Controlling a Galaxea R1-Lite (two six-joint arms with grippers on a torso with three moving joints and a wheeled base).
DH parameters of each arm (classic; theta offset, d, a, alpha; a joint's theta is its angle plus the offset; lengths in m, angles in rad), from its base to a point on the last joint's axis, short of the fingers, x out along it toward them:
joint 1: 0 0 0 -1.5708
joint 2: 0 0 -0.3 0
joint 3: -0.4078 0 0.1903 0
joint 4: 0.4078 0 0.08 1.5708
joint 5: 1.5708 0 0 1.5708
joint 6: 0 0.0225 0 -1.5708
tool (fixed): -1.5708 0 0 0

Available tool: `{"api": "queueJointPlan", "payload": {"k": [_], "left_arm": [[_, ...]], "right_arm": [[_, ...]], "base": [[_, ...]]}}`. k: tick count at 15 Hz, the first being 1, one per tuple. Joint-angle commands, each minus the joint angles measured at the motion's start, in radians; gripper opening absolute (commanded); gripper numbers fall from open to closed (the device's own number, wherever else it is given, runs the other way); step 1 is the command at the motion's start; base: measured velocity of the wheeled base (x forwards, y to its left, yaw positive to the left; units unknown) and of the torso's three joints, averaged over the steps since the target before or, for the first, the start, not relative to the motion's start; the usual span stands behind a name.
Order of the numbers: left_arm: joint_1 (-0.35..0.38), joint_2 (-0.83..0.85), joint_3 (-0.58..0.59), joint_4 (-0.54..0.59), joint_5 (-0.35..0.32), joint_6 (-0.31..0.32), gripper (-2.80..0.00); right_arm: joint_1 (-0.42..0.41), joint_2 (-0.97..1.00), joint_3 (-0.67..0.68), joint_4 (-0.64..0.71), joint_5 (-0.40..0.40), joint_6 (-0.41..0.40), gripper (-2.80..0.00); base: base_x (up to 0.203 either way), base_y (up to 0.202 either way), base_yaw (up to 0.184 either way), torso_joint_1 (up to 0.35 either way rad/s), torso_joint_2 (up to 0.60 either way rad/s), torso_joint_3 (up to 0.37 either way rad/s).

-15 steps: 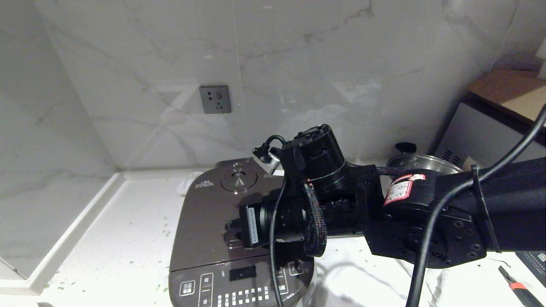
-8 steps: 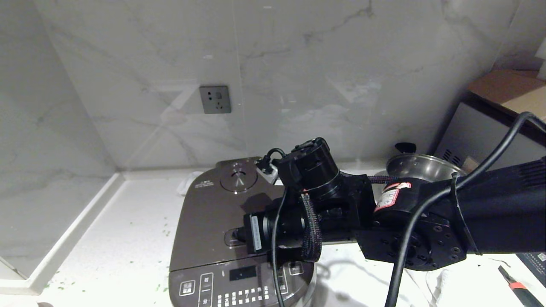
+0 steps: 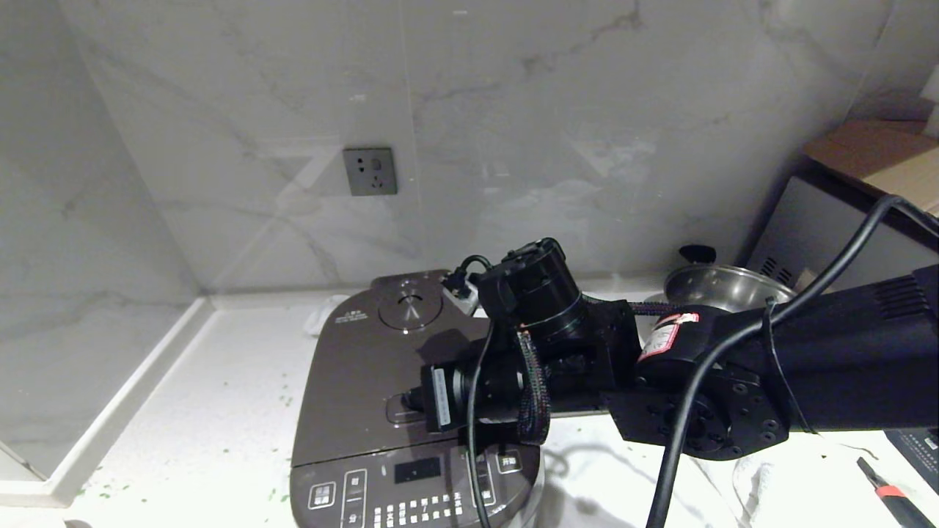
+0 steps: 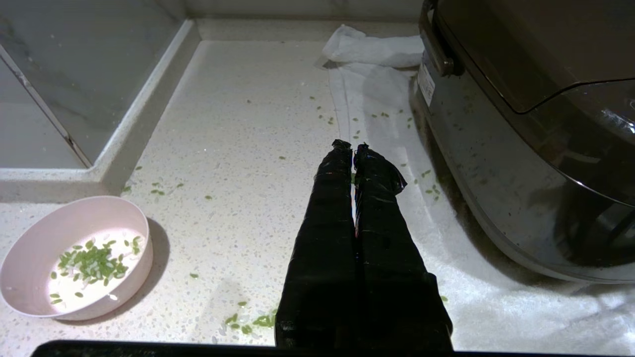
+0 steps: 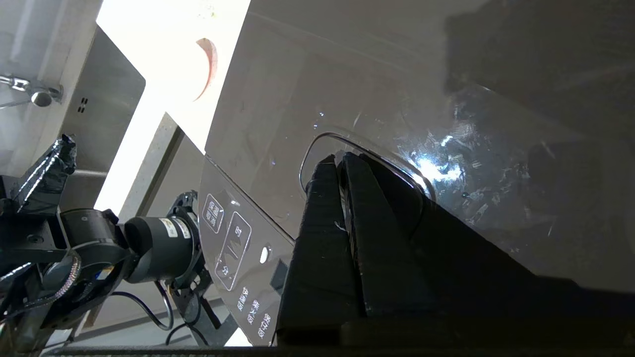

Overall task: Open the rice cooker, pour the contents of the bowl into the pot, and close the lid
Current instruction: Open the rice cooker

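Observation:
The dark brown rice cooker (image 3: 352,381) stands on the counter with its lid (image 3: 359,345) down, so the pot is hidden. My right gripper (image 3: 408,402) reaches across the lid, shut and empty. Its tips (image 5: 340,157) rest at the oblong button (image 5: 317,148) near the lid's front edge. On the counter to the cooker's (image 4: 496,163) left sits the pale pink bowl (image 4: 34,238), with green grains (image 4: 92,260) inside. My left gripper (image 4: 352,146) is parked shut over the counter between bowl and cooker, holding nothing.
A steel saucepan (image 3: 726,282) and a silver appliance (image 3: 829,235) stand behind my right arm. A white cloth (image 4: 372,47) lies by the cooker's back corner. Loose green grains (image 4: 248,322) dot the counter. A raised ledge (image 3: 110,418) borders the counter's left side.
My right arm has sunk a little and the gripper has drawn slightly right over the lid's button. The lid stays down. The left arm has not moved.

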Motion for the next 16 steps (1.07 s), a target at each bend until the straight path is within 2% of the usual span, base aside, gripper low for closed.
{"api": "queueJointPlan", "payload": {"k": [1,13,16], "left_arm": [[0.000,-0.001,0.000,0.001,0.000,0.000,-2.80],[0.000,-0.002,0.000,0.001,0.000,0.000,-2.80],[0.000,-0.002,0.000,0.001,0.000,0.000,-2.80]], "right_arm": [[-0.004,0.000,0.009,0.002,0.004,0.005,-2.80],[-0.005,-0.015,0.016,-0.009,0.002,0.005,-2.80],[0.000,-0.101,-0.005,-0.025,-0.062,-0.048,-2.80]], "base": [[0.000,0.000,0.000,0.000,0.00,0.000],[0.000,0.000,0.000,0.000,0.00,0.000],[0.000,0.000,0.000,0.000,0.00,0.000]]}}
